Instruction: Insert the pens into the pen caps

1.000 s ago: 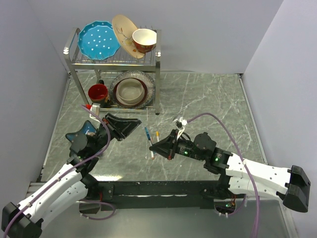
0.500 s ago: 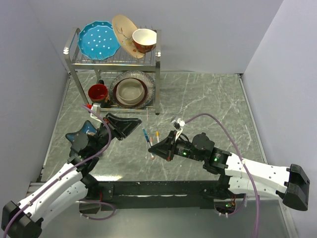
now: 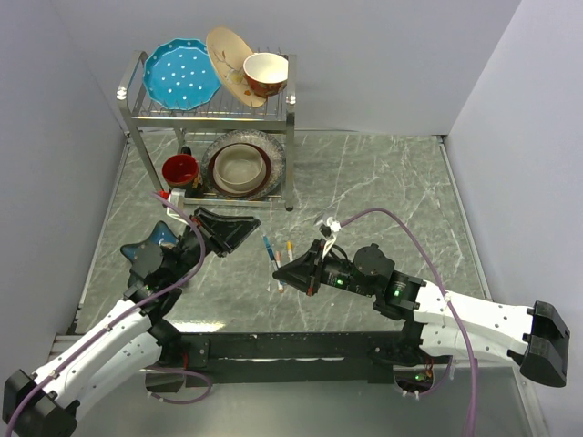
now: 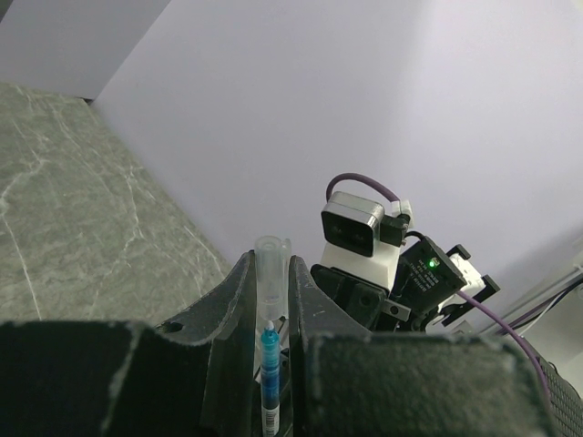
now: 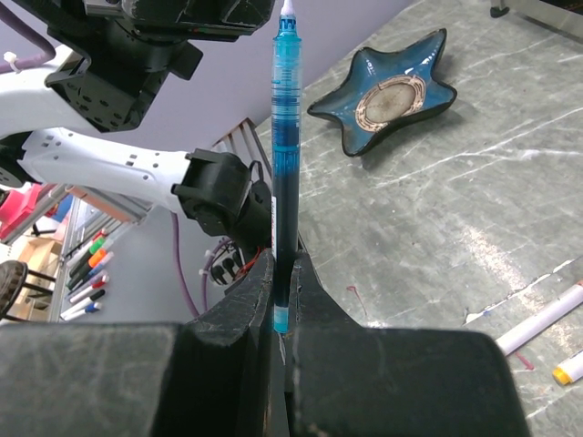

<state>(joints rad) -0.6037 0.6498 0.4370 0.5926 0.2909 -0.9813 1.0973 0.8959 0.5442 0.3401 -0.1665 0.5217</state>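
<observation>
Pen [image 5: 285,137] clamped in right hand [image 5: 282,269]; cap [image 4: 271,248] in left hand [image 4: 271,278].

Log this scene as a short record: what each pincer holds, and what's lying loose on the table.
Left pincer: shut on clear cap
Right pincer: shut on blue pen
Loose on table: white pen; orange-tipped pen
Also on table: blue star dish

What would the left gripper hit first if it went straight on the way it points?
Probably the right arm's wrist camera. The left gripper, shut on a clear cap, points at it in its own view with nothing between. Depth and height are unclear, so it might pass just beside it.
</observation>
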